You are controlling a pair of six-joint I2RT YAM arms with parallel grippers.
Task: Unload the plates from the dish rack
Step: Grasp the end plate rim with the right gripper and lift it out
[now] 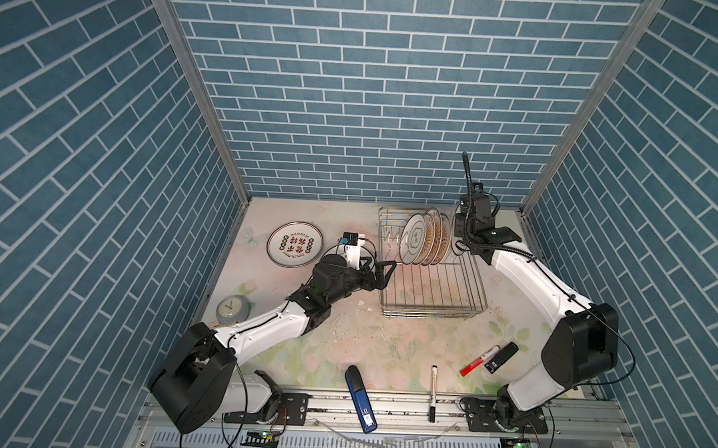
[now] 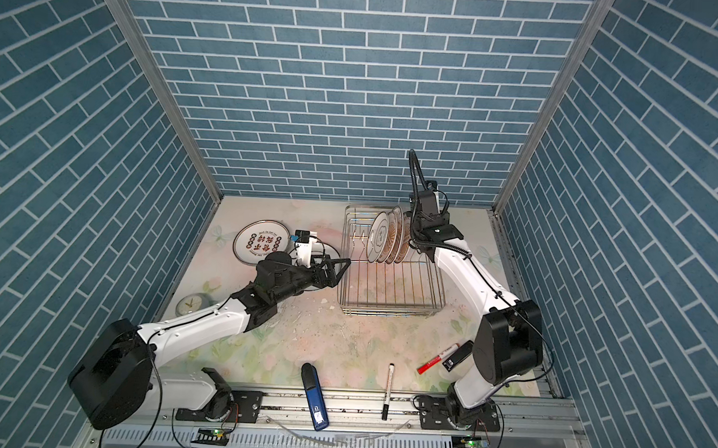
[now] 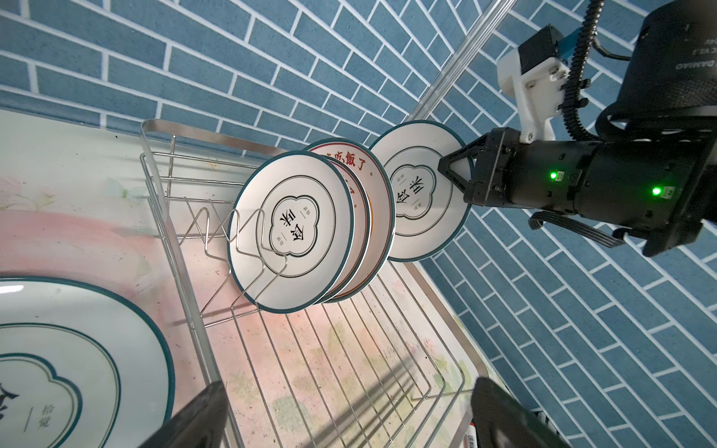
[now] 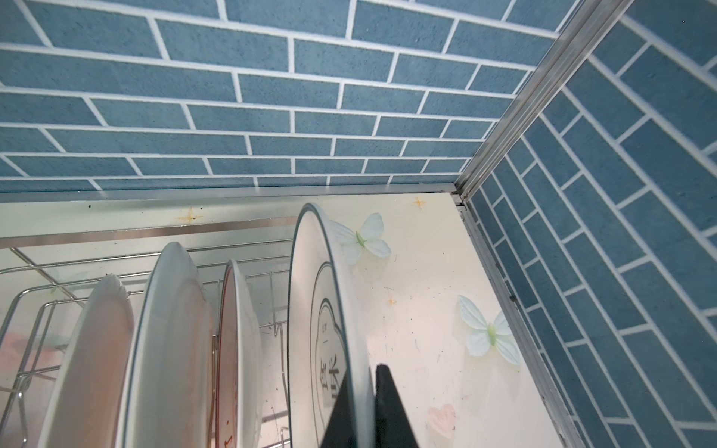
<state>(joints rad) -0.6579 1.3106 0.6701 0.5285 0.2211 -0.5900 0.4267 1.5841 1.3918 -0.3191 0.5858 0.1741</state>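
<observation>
Plates, round, white, dark-rimmed: likely stiff, slick, breakable. Right end effector pinches rearmost plate by rim; left end effector gapes wide.

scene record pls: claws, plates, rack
left claw: open, empty, at the left edge of the dish rack
right claw: shut on the rim of the emblem plate, at the right end of the row
standing plates: four, upright in the rack's far end
red-character plate: flat on the table, left of the rack
rack's near half: bare wire
</observation>
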